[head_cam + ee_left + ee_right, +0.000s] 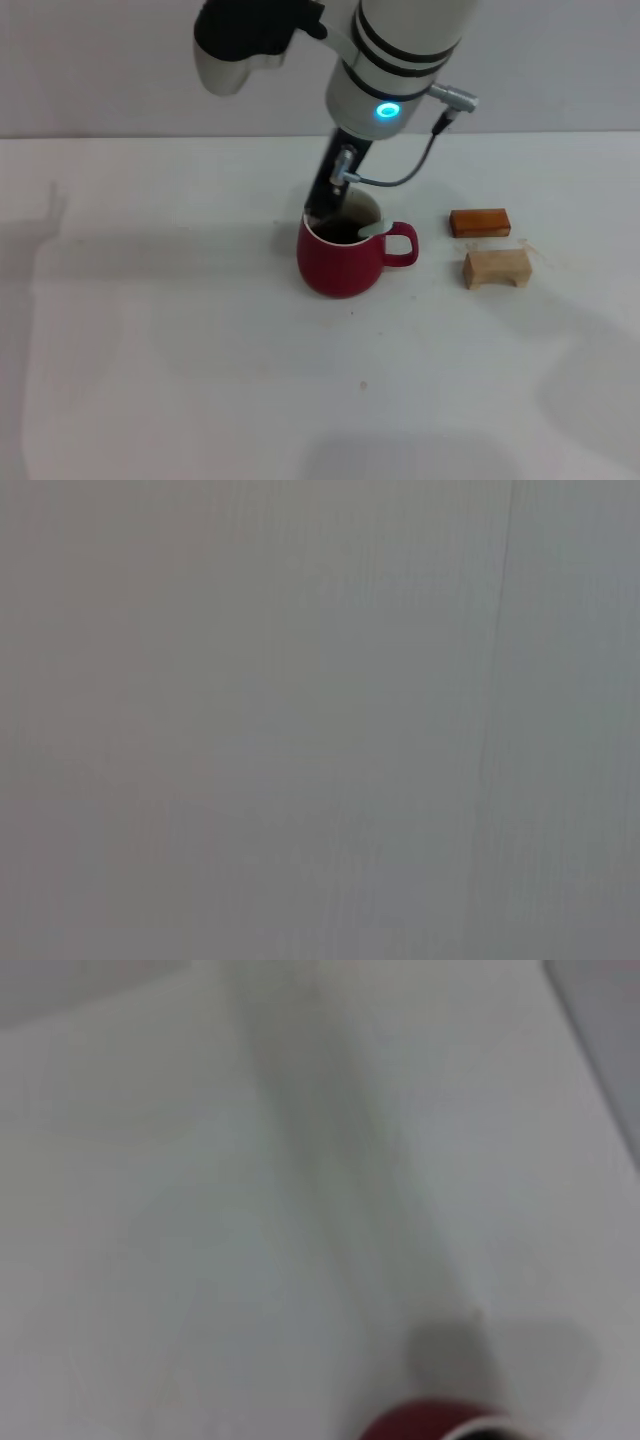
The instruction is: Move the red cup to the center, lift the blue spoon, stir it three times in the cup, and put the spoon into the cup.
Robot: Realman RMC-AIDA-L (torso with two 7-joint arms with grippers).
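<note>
Well, the right claw (335,205) (grip unclear) hangs over the red cup (342,262), blue spoon (377,230) resting inside, no writing legible

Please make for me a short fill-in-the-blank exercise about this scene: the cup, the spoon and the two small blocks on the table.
1. The red cup holds a dark ____.
2. The blue spoon rests inside the cup, its pale handle leaning on the rim on the side of the cup's ____.
3. Beside the cup's handle lie ____ small blocks: a brown block and a pale wooden block.
4. The arm above the cup shows a glowing ____ ring.

Missing words: liquid; handle; two; blue
</note>
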